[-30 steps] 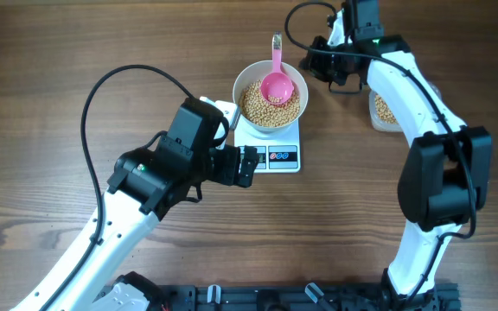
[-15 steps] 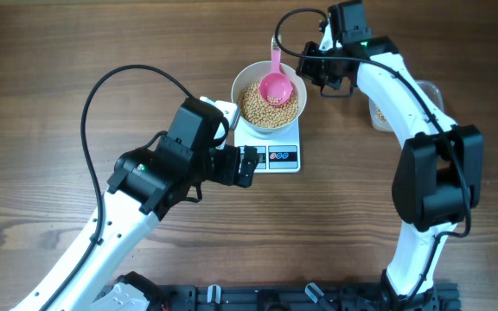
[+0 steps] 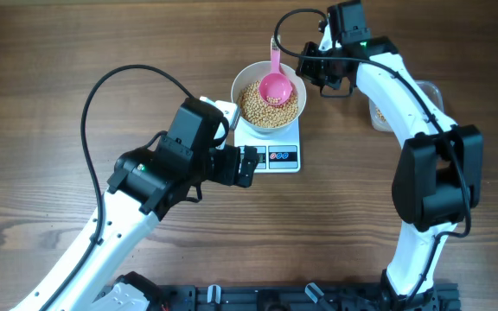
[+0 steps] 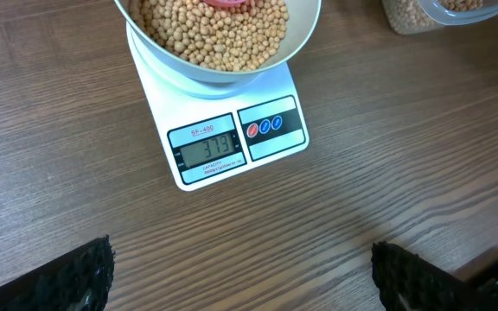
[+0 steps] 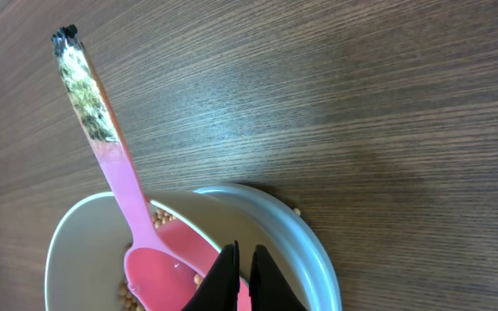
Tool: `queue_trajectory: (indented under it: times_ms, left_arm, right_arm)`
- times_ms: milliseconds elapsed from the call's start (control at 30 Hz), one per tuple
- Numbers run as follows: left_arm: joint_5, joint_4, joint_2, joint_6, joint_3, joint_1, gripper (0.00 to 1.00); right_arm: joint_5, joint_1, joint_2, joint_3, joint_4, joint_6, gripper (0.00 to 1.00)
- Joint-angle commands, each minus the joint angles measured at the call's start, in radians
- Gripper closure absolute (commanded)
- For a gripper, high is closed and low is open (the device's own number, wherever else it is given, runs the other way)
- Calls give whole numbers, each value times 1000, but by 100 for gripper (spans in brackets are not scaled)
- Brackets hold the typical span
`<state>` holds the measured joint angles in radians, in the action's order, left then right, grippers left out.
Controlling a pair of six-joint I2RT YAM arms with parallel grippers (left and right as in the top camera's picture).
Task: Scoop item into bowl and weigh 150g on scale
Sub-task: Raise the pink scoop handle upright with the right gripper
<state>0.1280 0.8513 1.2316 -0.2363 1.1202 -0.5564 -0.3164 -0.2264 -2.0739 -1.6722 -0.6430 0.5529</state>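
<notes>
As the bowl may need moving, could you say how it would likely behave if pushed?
The bowl is filled with beans, so probably heavy and steady. Perched on the scale, it may slide rather than tip. The pink scoop leaning on its rim could topple out.

One white bowl (image 3: 236, 93), one scale (image 4: 240, 142), one pink spoon (image 3: 276, 85), one clear tub (image 4: 413, 17). Three buttons (image 4: 264, 127) and one display (image 4: 207, 149) on the scale. Two arms (image 3: 137, 190). Beans (image 4: 214, 34) heaped, too many to count.
</notes>
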Motion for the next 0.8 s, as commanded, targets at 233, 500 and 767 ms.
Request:
queue_trajectory:
  times_ms: [233,500,767]
  left_arm:
    - [-9,-3,-1,20,-2,-5,0]
    - [-9,-3,-1,20,-2,-5,0]
    - [-9,-3,-1,20,-2,-5,0]
  right_arm:
    - [-84,108,64,-75,40,-89,30]
    - [-335,87,61,-88,304,-106,21]
    - [-322,20,32,-89,488,-30,14]
